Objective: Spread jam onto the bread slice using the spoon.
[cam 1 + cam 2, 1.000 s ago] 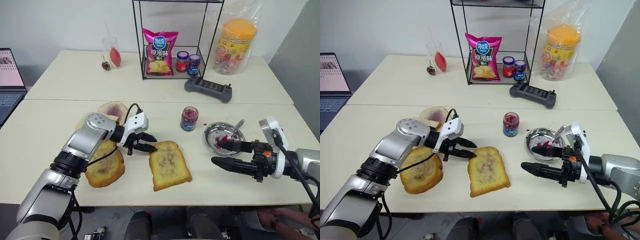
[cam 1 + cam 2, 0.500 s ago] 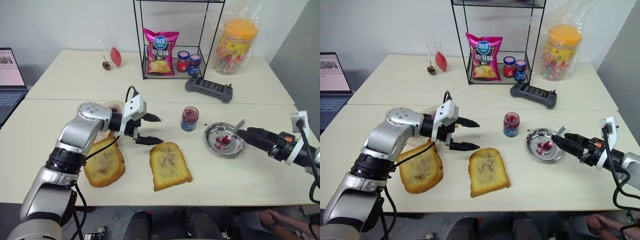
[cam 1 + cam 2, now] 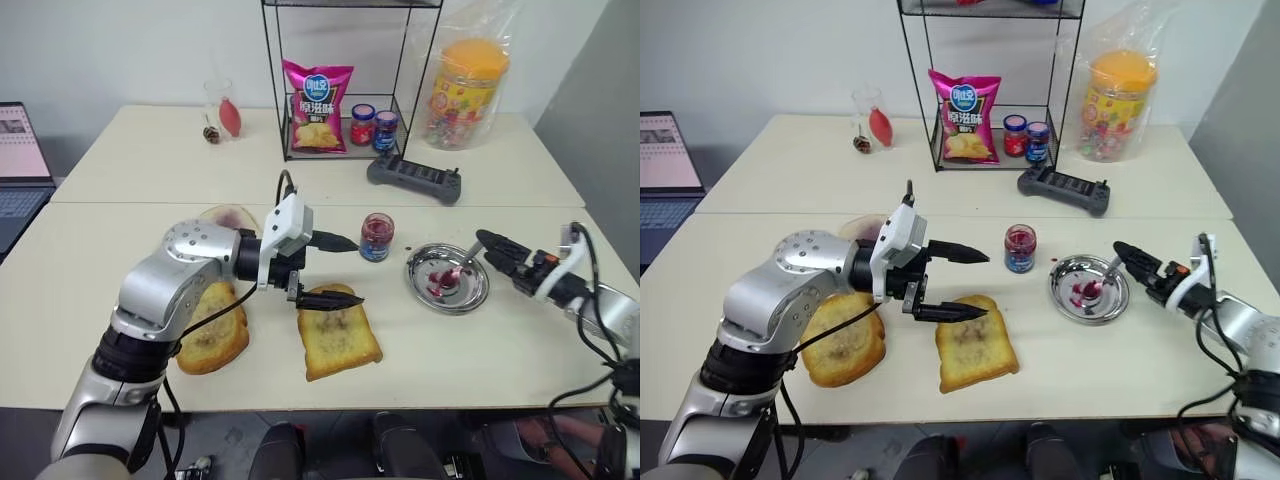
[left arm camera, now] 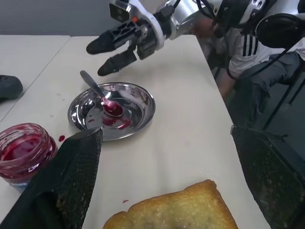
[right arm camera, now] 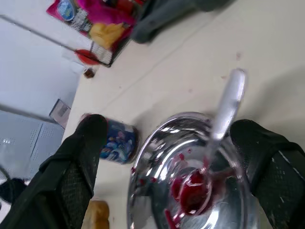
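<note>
Our right gripper (image 3: pixel 1127 256), fingers spread and empty, nears the spoon (image 3: pixel 1102 279) resting in the dish (image 3: pixel 1064 299), at 3 o'clock of the bread (image 3: pixel 975 344). The handle looks slim; a skewed pinch may flip jam (image 3: pixel 1020 247) onto the counter (image 3: pixel 1110 360). Left gripper (image 3: pixel 962 282) hovers released.

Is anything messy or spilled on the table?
A little. Red jam is smeared inside the metal dish, around the spoon lying in it, and a few red drops dot the table beside the open jam jar. Nothing is tipped over.
</note>
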Controlling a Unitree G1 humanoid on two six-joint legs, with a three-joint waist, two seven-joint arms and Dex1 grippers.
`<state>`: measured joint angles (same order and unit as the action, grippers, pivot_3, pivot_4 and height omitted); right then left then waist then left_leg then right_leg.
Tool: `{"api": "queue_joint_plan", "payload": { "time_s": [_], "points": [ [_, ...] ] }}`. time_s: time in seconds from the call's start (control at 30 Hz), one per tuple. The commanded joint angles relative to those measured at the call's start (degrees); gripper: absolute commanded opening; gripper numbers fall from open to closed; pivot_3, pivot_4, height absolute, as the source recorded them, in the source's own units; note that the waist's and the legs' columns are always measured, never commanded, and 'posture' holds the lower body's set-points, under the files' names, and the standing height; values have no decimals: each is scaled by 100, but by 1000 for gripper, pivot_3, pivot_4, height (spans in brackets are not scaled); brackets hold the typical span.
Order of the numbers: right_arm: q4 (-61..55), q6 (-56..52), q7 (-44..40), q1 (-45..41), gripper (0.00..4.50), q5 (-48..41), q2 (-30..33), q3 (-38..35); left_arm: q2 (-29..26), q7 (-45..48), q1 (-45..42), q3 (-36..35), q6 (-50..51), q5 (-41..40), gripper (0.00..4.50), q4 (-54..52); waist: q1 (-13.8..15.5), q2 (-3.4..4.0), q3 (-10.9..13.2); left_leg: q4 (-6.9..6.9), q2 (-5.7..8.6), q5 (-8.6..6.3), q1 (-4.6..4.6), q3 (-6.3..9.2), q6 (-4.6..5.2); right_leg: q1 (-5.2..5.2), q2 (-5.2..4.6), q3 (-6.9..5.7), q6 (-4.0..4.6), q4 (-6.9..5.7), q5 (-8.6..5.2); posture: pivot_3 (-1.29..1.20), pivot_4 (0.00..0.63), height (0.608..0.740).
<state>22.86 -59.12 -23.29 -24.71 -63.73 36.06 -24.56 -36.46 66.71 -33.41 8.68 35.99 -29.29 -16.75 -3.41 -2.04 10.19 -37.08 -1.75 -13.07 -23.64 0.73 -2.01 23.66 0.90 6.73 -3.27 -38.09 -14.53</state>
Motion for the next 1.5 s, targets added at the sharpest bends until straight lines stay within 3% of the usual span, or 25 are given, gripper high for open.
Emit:
{"api": "queue_joint_plan", "payload": {
  "time_s": [0.03,0.53,0.83,0.97,1.2,1.4,1.5],
  "points": [
    [605,292,-462,-399,4500,550,7,133,-43,-221,75,-210,96,-174,4438,-406,0,3,2,0,0,0,0,0,0,0,0,0,0,1,0,0,150,740],
    [2304,1004,-1500,-1400,4500,1663,-277,178,-152,-476,158,-334,286,-393,4438,-639,-124,3,2,1,1,0,58,-18,0,-49,1,18,-11,2,6,0,150,740],
    [2647,1228,-1786,-1560,2750,1926,-330,88,-126,-561,98,-288,267,-367,4500,-593,-160,4,2,8,0,0,60,-26,0,-48,1,24,-12,6,6,0,150,740],
    [2763,1294,-1852,-1622,1623,2027,-360,39,-123,-572,83,-276,266,-376,4500,-585,-161,4,2,9,0,0,60,-27,0,-48,1,25,-13,8,5,0,150,740],
    [2748,1281,-1961,-1652,90,2095,-351,-48,-133,-576,79,-299,270,-397,4500,-583,-161,4,2,7,0,0,60,-31,0,-48,1,28,-14,8,6,0,150,740],
    [2482,1099,-2099,-1593,43,2102,-259,-47,-130,-574,72,-295,236,-384,4500,-538,-160,4,2,8,0,0,60,-31,-1,-48,1,29,-15,9,7,0,150,740],
    [1577,599,-2131,-1372,43,1852,-94,-87,-206,-561,101,-392,212,-385,4500,-494,-158,6,3,11,0,0,59,-31,-1,-46,1,29,-15,11,6,0,150,740]
  ]
}}
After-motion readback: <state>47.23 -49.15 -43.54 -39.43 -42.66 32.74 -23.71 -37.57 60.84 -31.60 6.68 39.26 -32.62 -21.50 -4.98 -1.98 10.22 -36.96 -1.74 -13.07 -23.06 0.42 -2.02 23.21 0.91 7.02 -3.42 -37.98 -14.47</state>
